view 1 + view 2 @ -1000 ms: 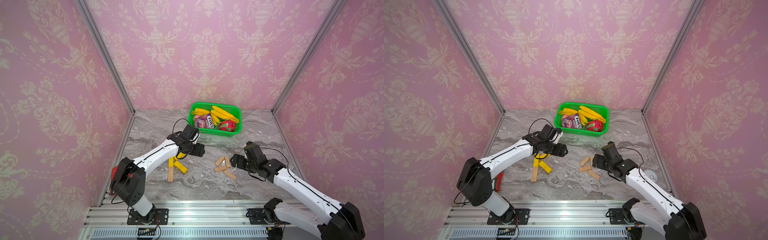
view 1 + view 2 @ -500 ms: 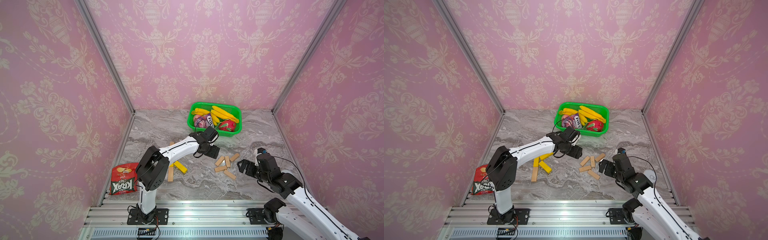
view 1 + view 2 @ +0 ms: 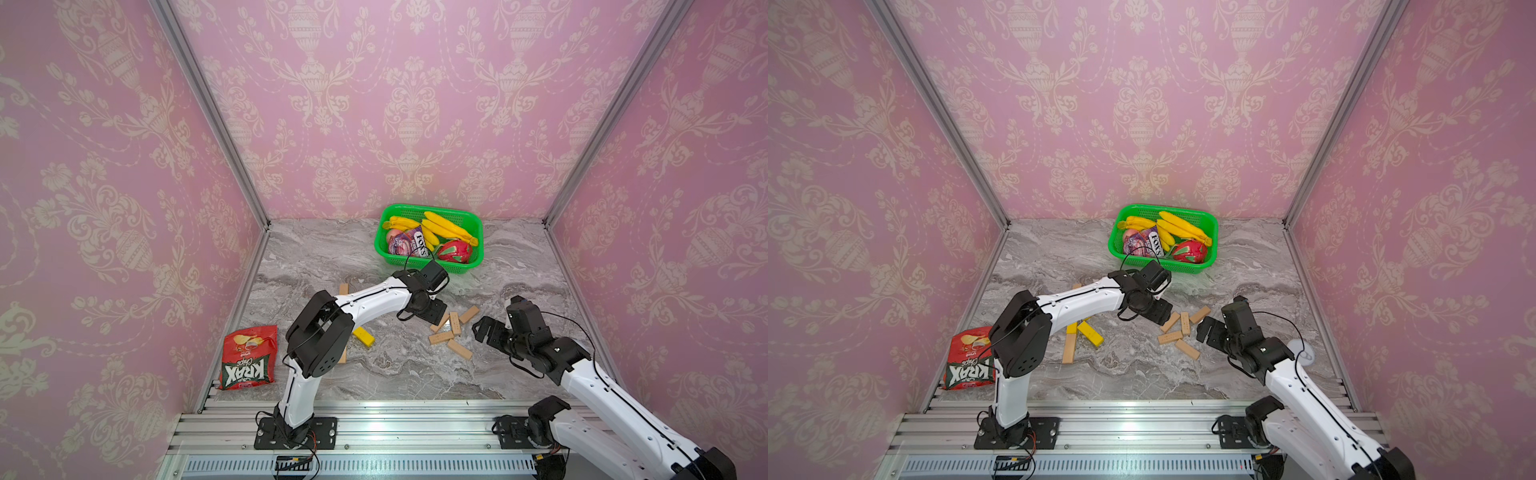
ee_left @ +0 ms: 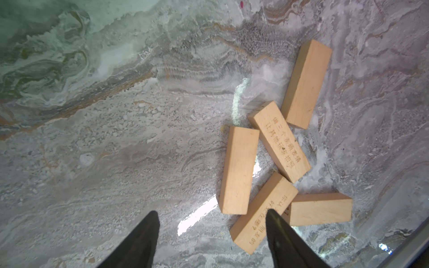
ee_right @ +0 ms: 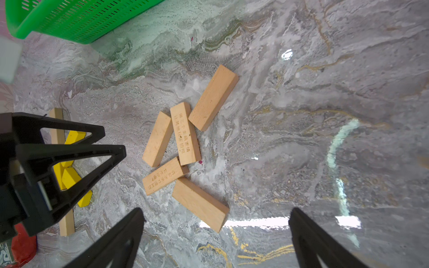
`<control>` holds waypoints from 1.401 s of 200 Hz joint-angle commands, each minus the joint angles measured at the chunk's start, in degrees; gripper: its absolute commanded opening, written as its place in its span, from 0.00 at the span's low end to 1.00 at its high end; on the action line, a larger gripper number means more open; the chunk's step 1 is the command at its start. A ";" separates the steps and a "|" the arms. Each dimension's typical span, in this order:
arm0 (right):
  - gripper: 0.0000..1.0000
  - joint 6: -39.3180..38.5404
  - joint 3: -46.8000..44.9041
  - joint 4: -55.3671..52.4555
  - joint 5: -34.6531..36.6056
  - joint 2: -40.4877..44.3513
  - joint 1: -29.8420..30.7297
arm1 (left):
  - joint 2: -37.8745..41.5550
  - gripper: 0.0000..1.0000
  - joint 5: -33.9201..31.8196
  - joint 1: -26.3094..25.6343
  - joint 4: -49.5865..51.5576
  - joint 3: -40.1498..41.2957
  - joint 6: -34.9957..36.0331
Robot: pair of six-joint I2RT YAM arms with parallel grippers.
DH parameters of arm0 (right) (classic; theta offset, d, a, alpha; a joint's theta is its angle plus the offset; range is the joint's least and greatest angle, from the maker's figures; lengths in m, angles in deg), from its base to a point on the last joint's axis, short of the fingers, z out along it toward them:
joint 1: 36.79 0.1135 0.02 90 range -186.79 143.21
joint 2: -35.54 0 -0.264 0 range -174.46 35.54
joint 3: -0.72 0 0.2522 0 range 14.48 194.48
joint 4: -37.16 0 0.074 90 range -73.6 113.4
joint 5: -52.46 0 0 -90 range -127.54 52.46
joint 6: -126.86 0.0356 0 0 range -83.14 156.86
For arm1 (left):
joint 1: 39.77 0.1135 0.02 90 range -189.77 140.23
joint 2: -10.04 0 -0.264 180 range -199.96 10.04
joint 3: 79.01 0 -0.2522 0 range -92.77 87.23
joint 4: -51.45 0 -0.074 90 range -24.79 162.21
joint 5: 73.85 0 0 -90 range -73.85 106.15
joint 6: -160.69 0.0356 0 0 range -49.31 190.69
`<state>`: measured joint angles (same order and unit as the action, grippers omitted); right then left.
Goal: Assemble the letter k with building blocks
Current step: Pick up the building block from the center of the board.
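Hovering spread and empty, both the left hand [image 4: 211, 212] and right hand [image 5: 216, 210] flank the loose tan building blocks [image 4: 239, 169].

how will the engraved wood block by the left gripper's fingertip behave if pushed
Rigid and flat-faced, the engraved block lies on its broad side, so it would probably slide, not roll. The table looks glossy, so it may skid easily. It touches neighbouring blocks, which would likely shift too.

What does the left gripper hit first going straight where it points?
Likely the nearer engraved block: one finger of the left gripper overlaps it in the wrist view; the other faces bare tabletop. Height unclear.
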<state>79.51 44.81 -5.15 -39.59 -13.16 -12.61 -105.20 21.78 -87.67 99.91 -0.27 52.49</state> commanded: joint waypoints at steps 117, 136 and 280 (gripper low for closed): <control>1.00 1.49 -4.18 3.43 -4.61 2.19 -1.66 | -9.38 0.69 -5.19 -3.70 3.40 -9.45 1.28; 1.00 1.14 -5.11 3.63 -4.46 2.81 -1.68 | -10.30 0.69 -5.68 -3.70 3.95 -10.21 1.88; 1.00 -0.29 -4.13 5.03 -6.18 -0.53 -3.09 | -12.29 0.60 -6.40 -4.04 7.69 -11.28 0.98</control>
<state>80.56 40.13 -0.96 -45.31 -13.73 -15.19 -116.85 16.82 -91.08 105.44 -10.76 53.08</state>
